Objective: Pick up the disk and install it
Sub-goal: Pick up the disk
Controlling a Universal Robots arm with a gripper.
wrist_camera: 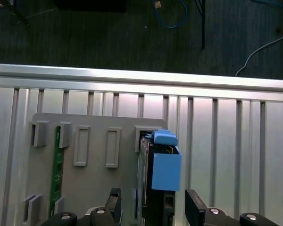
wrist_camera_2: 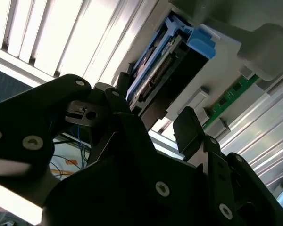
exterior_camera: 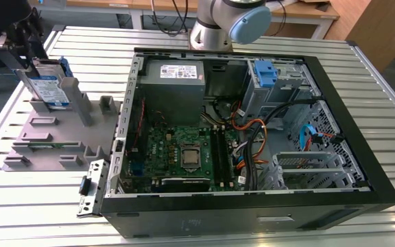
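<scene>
Looking at the disk standing on edge in a slot of the grey holder, sitting on the counter off to the exterior view's left of the open PC case. Hanging right over it with the end effector, spread wide and gripping nothing. In the first wrist view, parking one finger out to each side of the disk's upper end, with gaps showing on both sides, so not touching as far as can be told. Guessing at a stiff, fairly dense slab here, not flexing or squashing, but probably hating knocks and drops. Betting on the bare metal faces being a bit slick, and on the blue carrier around it being the bendier, more breakable bit. Leaning toward pinching across the two broad flat faces near the end poking out of the slot, keeping off the blue tab and the connector edge. Probably binding against the slot walls if tilted, too.
</scene>
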